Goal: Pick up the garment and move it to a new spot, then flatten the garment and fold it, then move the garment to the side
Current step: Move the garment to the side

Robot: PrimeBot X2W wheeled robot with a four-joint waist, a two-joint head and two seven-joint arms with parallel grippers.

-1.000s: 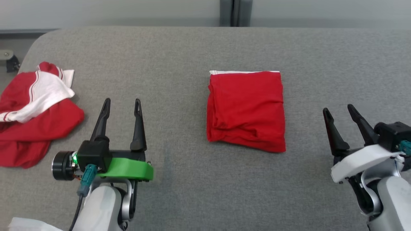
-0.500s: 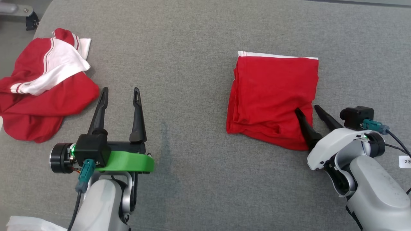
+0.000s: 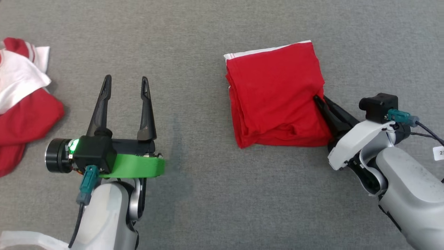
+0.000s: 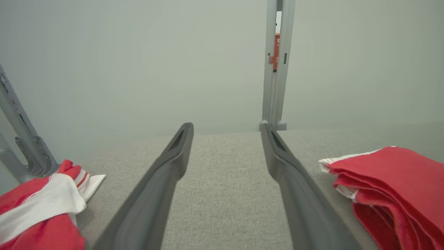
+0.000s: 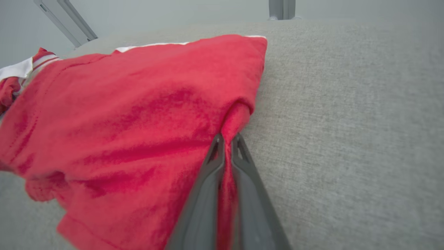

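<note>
R gripper (image 3: 321,99) is clamped on the folded red garment (image 3: 274,100) at its 4 o'clock edge, on the grey table (image 3: 194,34). L gripper (image 3: 125,80) is spread wide, garment well apart at its 3 o'clock.

Red garment (image 3: 274,100), folded into a rough rectangle of stacked layers, flat on grey cloth surface (image 3: 208,34). White trim along far edge; near edge rumpled. Slightly skewed. Right-hand edge gathered into a ridge, pinched between closed fingers of right gripper (image 5: 228,139).
</note>
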